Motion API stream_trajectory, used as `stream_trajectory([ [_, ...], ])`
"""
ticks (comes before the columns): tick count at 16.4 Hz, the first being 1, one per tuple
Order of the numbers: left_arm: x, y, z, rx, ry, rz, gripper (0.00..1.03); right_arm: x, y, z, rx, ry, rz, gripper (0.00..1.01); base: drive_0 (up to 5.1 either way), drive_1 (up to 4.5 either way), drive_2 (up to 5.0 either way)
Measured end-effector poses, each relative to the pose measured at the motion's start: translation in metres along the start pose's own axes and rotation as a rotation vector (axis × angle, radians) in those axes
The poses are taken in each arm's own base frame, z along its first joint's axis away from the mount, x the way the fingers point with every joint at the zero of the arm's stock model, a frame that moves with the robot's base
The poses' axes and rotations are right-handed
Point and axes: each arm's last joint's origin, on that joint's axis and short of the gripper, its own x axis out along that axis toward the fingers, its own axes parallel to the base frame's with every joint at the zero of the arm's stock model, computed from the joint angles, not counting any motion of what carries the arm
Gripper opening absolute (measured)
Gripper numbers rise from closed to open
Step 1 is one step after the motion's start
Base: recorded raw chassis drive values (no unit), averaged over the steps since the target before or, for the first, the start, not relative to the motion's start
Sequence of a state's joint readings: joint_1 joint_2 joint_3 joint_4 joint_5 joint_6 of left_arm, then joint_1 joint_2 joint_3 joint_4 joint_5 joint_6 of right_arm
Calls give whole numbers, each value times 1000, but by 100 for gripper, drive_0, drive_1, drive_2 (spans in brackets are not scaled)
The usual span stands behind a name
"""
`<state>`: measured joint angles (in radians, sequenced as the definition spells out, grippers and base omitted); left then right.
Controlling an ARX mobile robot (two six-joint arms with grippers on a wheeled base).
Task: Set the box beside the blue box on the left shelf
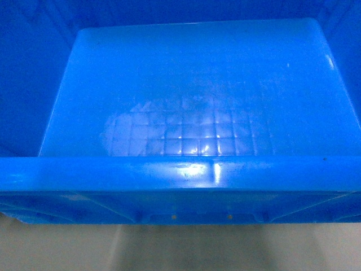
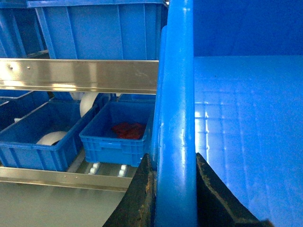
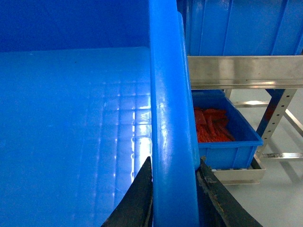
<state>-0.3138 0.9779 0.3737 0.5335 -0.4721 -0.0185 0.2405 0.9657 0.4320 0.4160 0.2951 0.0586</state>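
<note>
The box (image 1: 186, 101) is held up in front of the robot, filling the head view, with pale floor showing beneath its near rim. It is carried by both arms at once: the left gripper (image 2: 173, 189) is closed over the left side rim, one dark finger outside the wall and one inside, and the right gripper (image 3: 174, 189) is clamped over the right side rim in the same way.

The box is judged to be stiff and fairly bulky, yet light, since nothing is seen on its grid-patterned floor. The glossy plastic is likely to be slippery under the jaws, so the thick rim, gripped at matching points on opposite sides, is the sensible hold; uneven pulling could tilt the load.

The left shelf (image 2: 78, 74) is seen beyond the box, with white rollers on its lower level. On that level a small blue bin (image 2: 118, 137) holds something red, perhaps bags or cloth, and a neighbouring blue bin (image 2: 35, 146) holds white rolls. A larger blue crate (image 2: 99, 28) sits on the level above.
</note>
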Motion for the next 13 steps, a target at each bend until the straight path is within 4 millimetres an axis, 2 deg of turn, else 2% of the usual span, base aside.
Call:
stream_trajectory([
  [13,0,0,1,-3,-6,0,15,0,0,1,2,-5,-1,17,0,0,0],
])
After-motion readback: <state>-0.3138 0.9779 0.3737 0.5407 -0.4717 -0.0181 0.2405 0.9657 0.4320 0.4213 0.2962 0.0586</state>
